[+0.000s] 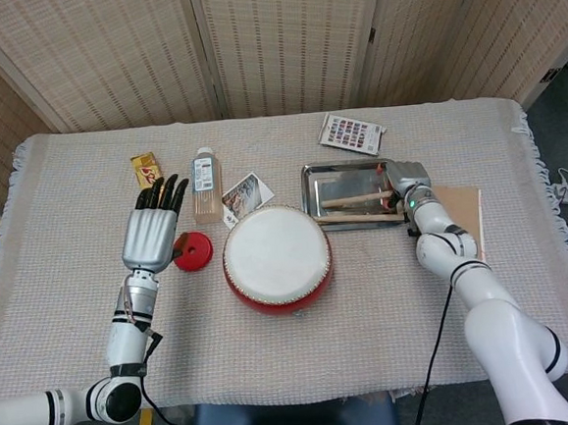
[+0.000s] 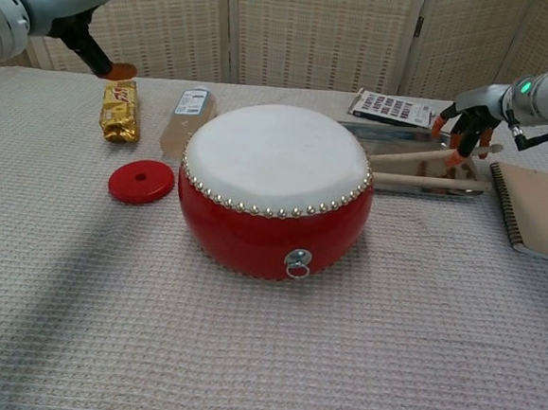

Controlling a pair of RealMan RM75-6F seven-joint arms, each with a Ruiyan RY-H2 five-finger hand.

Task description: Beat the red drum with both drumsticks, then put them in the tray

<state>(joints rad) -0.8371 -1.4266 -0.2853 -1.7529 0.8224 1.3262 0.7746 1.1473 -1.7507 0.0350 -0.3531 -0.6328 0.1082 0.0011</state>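
Grey right hand low over tray, fingers spread by upper drumstick, grip unclear; second drumstick along tray's near edge; red drum mid-bench; left hand flat, fingers straight, empty, beside red disc.

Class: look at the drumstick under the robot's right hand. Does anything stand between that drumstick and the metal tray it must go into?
Nothing visible does. The drumstick already lies over the tray, beside the other drumstick, with the right hand at its end. The drum sits clear to the side.
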